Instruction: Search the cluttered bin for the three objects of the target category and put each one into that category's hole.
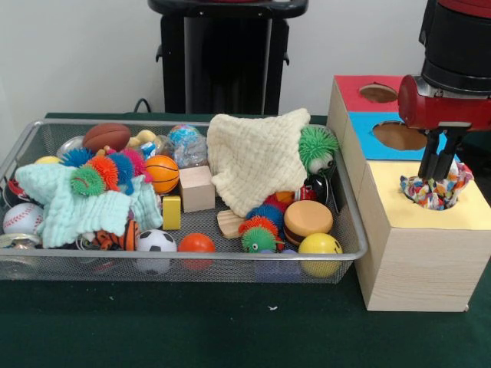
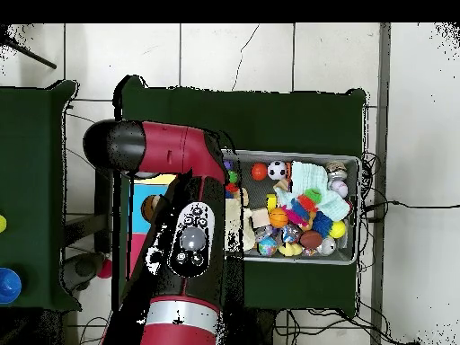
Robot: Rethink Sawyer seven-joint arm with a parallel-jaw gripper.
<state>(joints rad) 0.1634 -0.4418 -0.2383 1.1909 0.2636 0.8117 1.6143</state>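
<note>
My gripper (image 1: 437, 178) hangs over the yellow top (image 1: 468, 211) of the wooden box at the right. Its two dark fingers (image 1: 443, 157) stand close together, tips sunk in a multicoloured patterned cloth (image 1: 439, 192). That cloth sits bunched in the yellow section's hole, partly above the surface. Two more cloths lie in the wire bin (image 1: 230, 255): a cream one (image 1: 253, 157) draped over toys at its middle right and a mint one (image 1: 77, 207) at its left. In the overhead view the red arm (image 2: 180, 207) hides the gripper and most of the box; the mint cloth (image 2: 316, 187) shows.
The box also has a blue section with a hole (image 1: 399, 136) and a red section with a hole (image 1: 378, 93) behind the yellow one. Balls, spiky toys, wooden blocks and a toy burger (image 1: 308, 220) crowd the bin. Green cloth covers the table (image 1: 230, 322).
</note>
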